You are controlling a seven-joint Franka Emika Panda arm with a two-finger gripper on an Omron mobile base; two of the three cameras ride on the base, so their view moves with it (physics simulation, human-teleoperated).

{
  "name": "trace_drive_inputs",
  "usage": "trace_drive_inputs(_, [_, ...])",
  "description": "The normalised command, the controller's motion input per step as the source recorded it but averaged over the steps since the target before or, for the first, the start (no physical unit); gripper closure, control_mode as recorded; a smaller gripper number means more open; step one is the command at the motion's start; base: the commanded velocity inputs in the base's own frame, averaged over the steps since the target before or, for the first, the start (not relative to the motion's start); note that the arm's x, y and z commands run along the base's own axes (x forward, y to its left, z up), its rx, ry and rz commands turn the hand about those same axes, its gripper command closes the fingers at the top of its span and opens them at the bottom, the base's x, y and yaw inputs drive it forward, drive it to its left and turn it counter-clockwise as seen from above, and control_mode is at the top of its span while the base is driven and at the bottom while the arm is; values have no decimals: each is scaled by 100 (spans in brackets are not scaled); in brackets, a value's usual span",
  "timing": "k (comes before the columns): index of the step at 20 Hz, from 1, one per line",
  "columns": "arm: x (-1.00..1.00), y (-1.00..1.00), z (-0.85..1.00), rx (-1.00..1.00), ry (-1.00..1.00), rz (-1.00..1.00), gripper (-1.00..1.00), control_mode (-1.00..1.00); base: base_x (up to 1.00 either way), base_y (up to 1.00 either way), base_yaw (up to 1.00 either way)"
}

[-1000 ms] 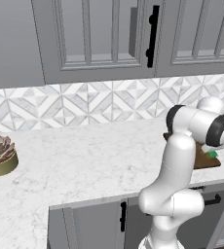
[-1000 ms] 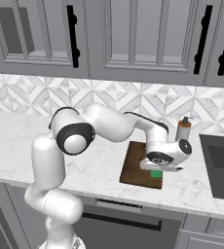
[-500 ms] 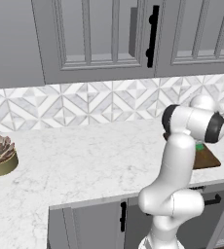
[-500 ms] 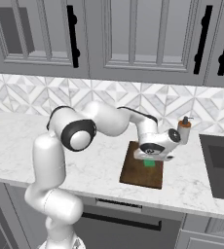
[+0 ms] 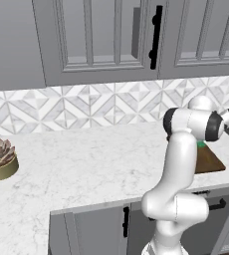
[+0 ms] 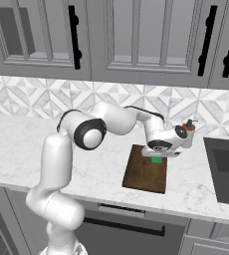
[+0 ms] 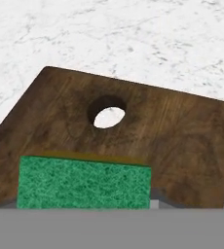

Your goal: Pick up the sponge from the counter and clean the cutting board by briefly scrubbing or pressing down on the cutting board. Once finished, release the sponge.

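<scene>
The dark brown cutting board lies on the white marble counter, in front of the backsplash. The green and yellow sponge rests at the board's far end, and my gripper is shut on it from above. In the hand view the sponge sits low between the fingers, its green face toward the camera, with the board and its handle hole beyond it. From the left base view, my arm covers most of the board; a sliver of green sponge peeks out beside the wrist.
A soap bottle stands just behind the board's far right corner. A dark sink is set into the counter to the right. A potted succulent sits far left. Upper cabinets hang over the backsplash.
My gripper carried the sponge across the board from its near end to its far end, toward the backsplash.
</scene>
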Motion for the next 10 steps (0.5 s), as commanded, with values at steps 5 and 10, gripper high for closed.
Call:
trace_drive_inputs(5, [24, -2, -17, 0, -9, 4, 100, -100, 0, 0, 0])
trace_drive_inputs(10, [30, 0, -2, 0, -4, 2, 100, -100, 0, 0, 0])
